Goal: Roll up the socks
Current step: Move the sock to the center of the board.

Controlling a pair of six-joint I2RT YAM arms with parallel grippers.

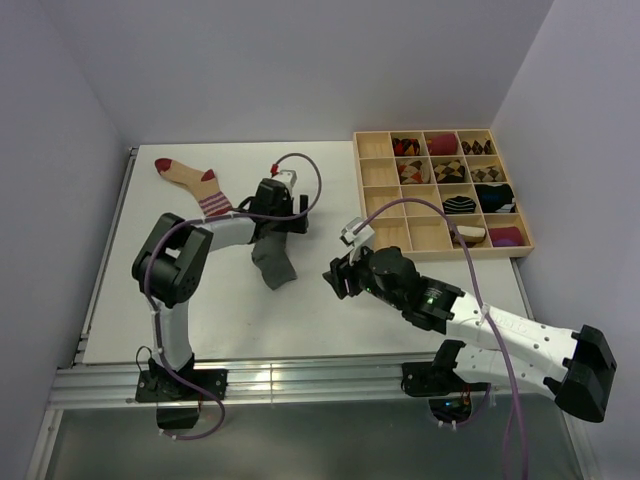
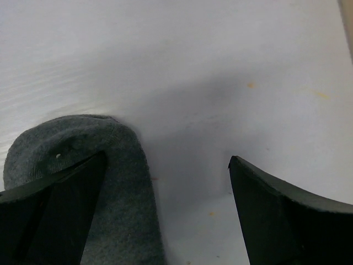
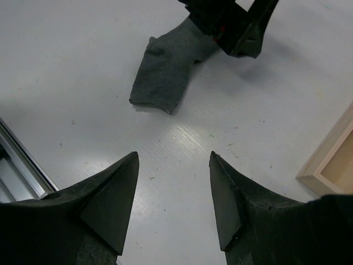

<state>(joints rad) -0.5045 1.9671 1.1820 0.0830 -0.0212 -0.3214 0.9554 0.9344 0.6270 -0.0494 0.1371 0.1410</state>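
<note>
Left gripper (image 2: 165,160) jaws released wide, holding nothing, with one finger over the rounded end of the grey sock (image 1: 272,262), which runs top-to-bottom at frame left. Right gripper (image 3: 174,157) jaws parted, holding nothing. Beige sock (image 1: 188,178) lies upper left, toe pointing up-left.

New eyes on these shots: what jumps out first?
A grey sock lies mid-table with the left arm over its far end, jaws wide open. A beige sock with red toe sits at the far left, and a wooden tray of sock bundles at the far right.
</note>
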